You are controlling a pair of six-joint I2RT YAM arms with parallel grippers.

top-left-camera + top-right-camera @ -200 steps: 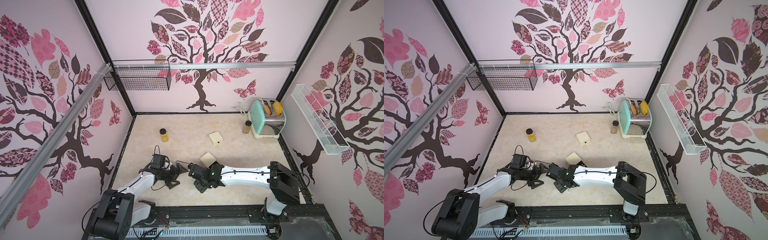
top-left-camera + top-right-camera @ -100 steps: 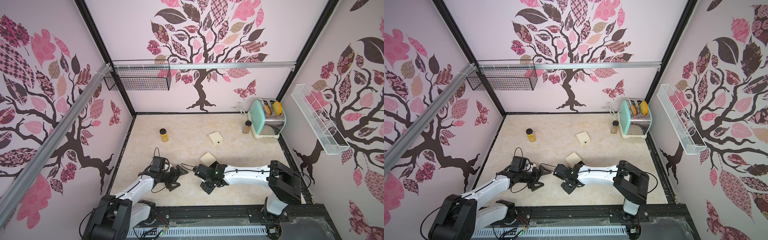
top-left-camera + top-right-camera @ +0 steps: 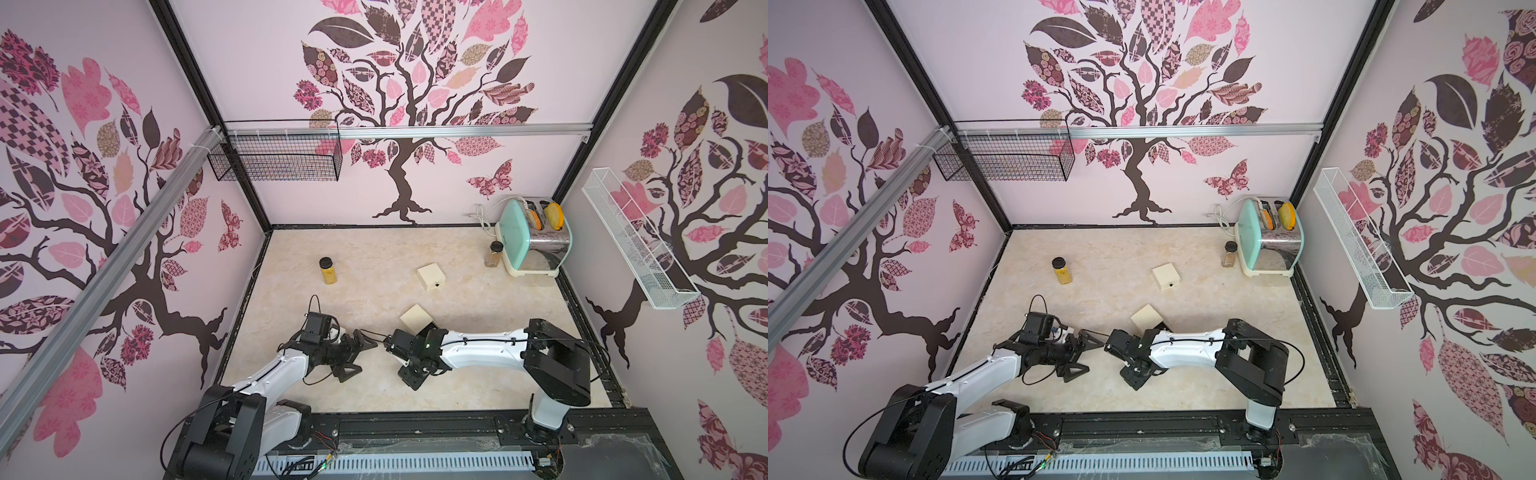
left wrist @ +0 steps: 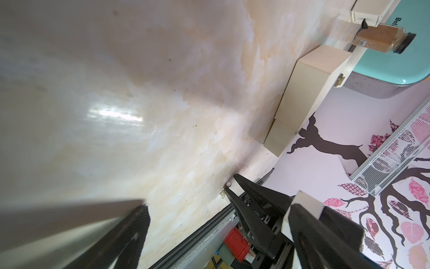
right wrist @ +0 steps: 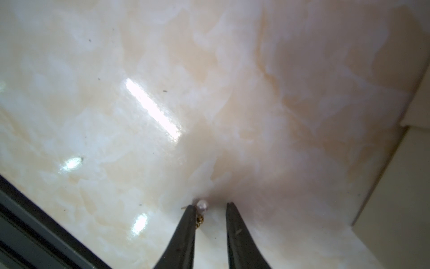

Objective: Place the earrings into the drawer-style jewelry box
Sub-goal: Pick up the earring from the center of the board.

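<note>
We saw lots of bare tabletop [image 3: 374, 249] at the back, with only a yellow jar [image 3: 327, 271], a brown jar, a small box [image 3: 431, 276] and the toaster [image 3: 534, 239] there. Near the front it was tight: our left hand [image 3: 358, 355] and right hand [image 3: 411, 376] sat close together, the jewelry box [image 3: 417, 318] just behind them.

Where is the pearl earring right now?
In the right wrist view, the earring lies on the table, front-centre, between the fingers of the right gripper, against one finger and apart from the other.
</note>
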